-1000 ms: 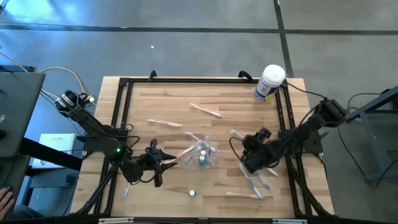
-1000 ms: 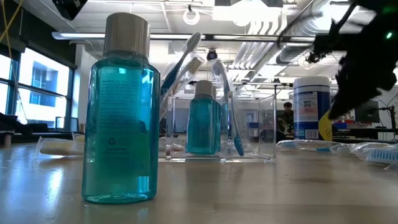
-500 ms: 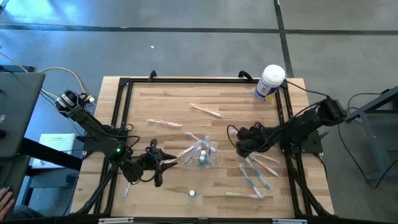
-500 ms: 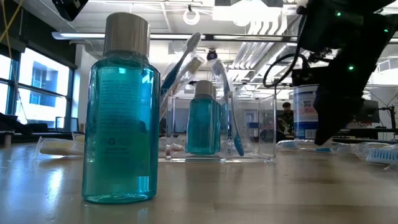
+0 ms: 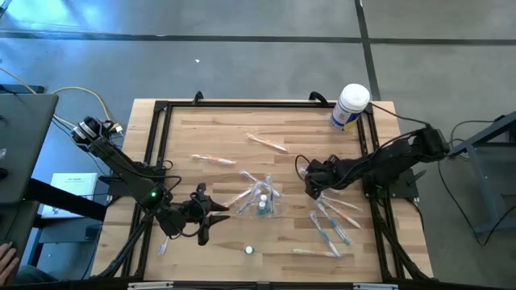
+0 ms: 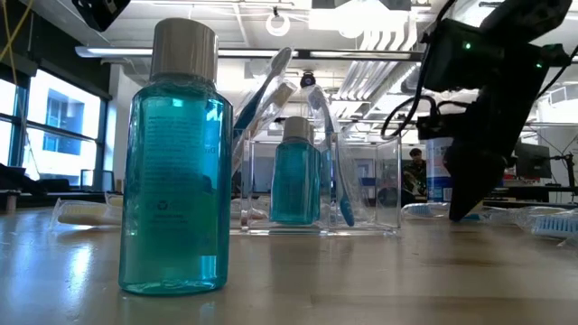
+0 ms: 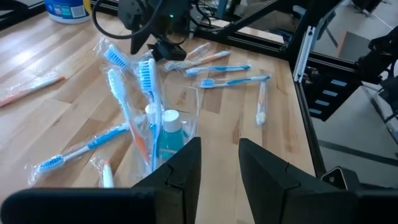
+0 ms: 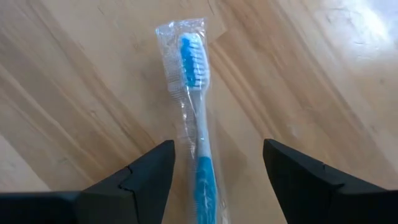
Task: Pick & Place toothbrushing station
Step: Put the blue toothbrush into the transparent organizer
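The left hand (image 5: 216, 213) hovers high at the surface's (image 5: 210, 137) left front, fingers parted, empty; the toothbrushing station (image 5: 261, 199) stands upright mid-surface, opening up, holding one teal bottle and several brushes; the right hand (image 5: 310, 182) stands open astride one wrapped toothbrush (image 8: 198, 118); bare wood lies behind.

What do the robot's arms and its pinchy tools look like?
Both arms are dark and jointed, with black cables looping beside them. The left arm has a small green light. The left tool and right tool each end in two flat, dark, blocky fingers.
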`<action>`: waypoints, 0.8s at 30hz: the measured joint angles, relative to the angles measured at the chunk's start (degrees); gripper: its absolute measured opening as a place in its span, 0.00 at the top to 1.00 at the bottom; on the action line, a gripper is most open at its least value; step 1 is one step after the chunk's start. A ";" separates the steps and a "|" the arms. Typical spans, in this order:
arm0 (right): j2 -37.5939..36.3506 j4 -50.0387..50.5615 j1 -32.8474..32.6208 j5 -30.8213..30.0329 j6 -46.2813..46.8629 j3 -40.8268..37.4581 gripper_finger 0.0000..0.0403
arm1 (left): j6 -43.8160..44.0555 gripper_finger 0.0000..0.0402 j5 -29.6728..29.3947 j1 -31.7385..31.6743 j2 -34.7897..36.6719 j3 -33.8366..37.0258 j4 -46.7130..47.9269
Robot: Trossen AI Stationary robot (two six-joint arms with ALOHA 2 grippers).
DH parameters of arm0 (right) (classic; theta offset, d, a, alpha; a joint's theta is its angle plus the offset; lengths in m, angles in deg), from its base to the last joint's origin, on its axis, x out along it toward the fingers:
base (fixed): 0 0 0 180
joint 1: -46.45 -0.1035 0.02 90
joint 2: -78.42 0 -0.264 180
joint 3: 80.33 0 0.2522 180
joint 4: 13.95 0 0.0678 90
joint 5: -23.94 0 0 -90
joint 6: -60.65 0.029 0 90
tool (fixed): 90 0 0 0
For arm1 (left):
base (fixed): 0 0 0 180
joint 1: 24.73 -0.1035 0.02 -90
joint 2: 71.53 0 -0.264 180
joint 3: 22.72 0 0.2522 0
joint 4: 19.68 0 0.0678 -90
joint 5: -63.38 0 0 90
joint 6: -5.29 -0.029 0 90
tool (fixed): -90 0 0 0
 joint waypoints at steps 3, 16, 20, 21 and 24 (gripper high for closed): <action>-0.19 -2.95 0.94 0.94 -2.35 -1.79 0.40 | 0.00 0.74 -0.01 0.00 0.00 0.00 0.00; 0.08 -7.24 2.04 -3.34 -7.16 -3.55 0.53 | -0.63 0.74 -0.60 -0.07 0.00 0.00 0.00; 0.17 -8.28 2.06 -2.38 -8.67 -3.54 0.69 | -0.61 0.74 -0.81 -0.07 -0.51 0.00 0.00; 0.17 -8.42 2.06 -2.17 -8.80 -3.54 0.74 | -0.59 0.74 -0.96 -0.07 -0.79 0.00 0.03; 0.18 -9.00 2.06 -2.23 -10.72 -3.54 0.91 | -0.59 0.74 -1.01 -0.07 -1.93 0.00 0.02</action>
